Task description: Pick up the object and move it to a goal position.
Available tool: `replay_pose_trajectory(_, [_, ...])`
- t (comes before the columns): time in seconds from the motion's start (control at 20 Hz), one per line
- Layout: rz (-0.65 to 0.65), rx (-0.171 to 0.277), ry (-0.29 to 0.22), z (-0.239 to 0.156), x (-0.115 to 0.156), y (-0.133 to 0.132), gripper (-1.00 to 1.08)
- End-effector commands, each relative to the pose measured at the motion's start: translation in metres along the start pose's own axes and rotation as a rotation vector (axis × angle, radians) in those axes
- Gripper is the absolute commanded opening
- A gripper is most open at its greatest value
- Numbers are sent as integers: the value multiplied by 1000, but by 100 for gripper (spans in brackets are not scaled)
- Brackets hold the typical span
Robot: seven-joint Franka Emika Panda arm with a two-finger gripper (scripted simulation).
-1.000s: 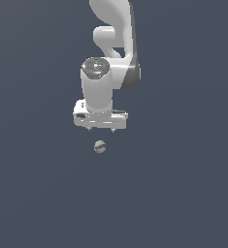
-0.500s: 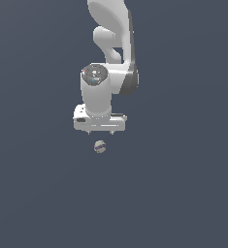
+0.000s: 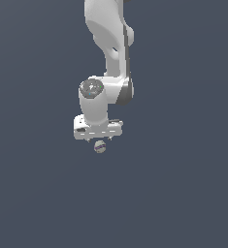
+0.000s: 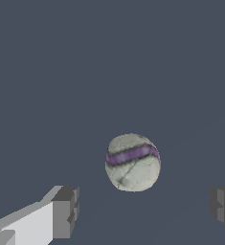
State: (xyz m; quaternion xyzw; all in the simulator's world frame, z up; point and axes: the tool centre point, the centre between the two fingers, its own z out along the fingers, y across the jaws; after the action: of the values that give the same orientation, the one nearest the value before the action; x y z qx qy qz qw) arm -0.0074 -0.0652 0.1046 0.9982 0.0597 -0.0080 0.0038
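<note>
The object [image 3: 100,147] is a tiny off-white ball with a dark purple band, lying on the flat grey ground. In the exterior view it sits just below the white hand of my gripper [image 3: 99,140], which hangs right over it. The wrist view shows the ball [image 4: 132,162] close up, between and a little beyond the two grey fingertips [image 4: 66,212]. My gripper [image 4: 143,210] is open, its fingers spread wide on either side of the ball without touching it.
The white arm [image 3: 110,43] rises from the hand toward the top of the exterior view. A plain dark grey floor [image 3: 183,184] surrounds the ball on all sides.
The hand has come down toward the ball, closing the gap seen a second ago. The ball has stayed in place.
</note>
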Motion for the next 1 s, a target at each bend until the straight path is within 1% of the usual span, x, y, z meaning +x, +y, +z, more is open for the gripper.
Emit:
replay_pose_trajectory(0.0, [-26,3,8,8,1,2,100])
replay_pose_trajectory(0.25, [-51,6,16,17,1,3,100])
replay_pose_trajectory(0.55, [-49,6,14,21,1,4,100])
replay_pose_trajectory(0.95, [-52,6,16,57,1,3,100])
